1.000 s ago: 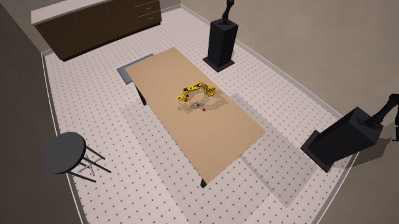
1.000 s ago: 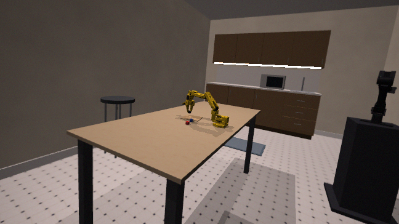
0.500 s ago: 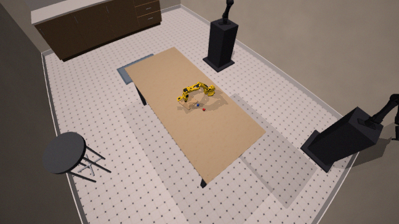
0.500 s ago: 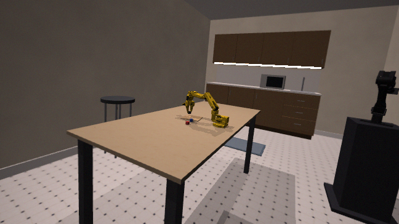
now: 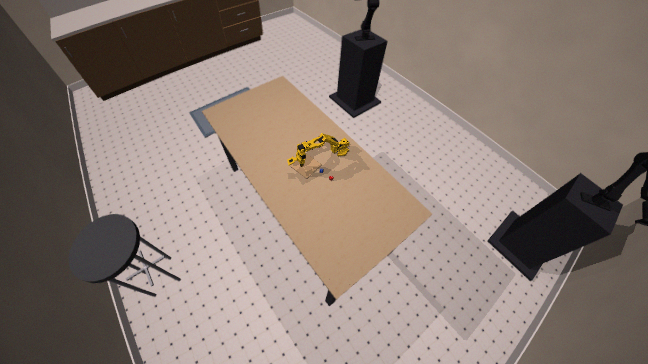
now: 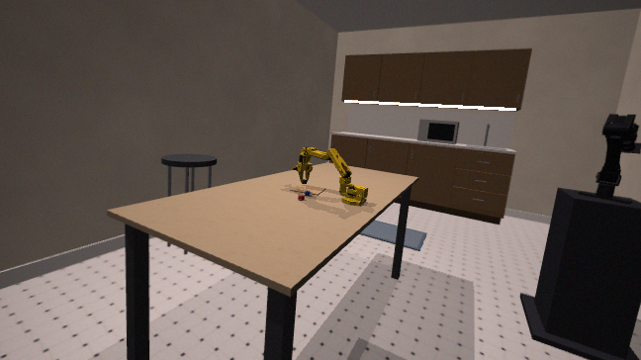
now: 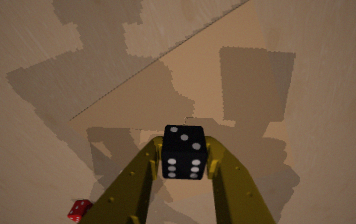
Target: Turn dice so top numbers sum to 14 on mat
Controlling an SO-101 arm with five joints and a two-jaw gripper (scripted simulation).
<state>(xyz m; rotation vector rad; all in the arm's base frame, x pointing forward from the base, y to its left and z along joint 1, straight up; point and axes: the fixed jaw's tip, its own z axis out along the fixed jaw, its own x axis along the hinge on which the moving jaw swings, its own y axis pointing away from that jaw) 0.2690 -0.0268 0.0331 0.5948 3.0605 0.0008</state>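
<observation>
My gripper (image 5: 302, 163) (image 6: 304, 182) (image 7: 184, 156) is shut on a black die (image 7: 184, 137), held above the mat. In the wrist view its upper visible face shows three pips and the face below that shows six. The thin tan mat (image 5: 306, 173) (image 7: 240, 35) lies on the table under the gripper, partly in shadow. A blue die (image 5: 321, 171) (image 6: 307, 193) sits at or just beside the mat's edge; its pips are too small to read, and it is not visible in the wrist view. A red die (image 5: 331, 178) (image 6: 301, 197) (image 7: 80, 210) lies on the table off the mat; its top number is unclear.
The wooden table (image 5: 320, 228) (image 6: 223, 225) carries the yellow arm (image 5: 315, 145) (image 6: 339, 161), whose base stands near one long edge. A stool (image 5: 105, 248) (image 6: 189, 160) and two dark pedestals with black arms stand away from the table.
</observation>
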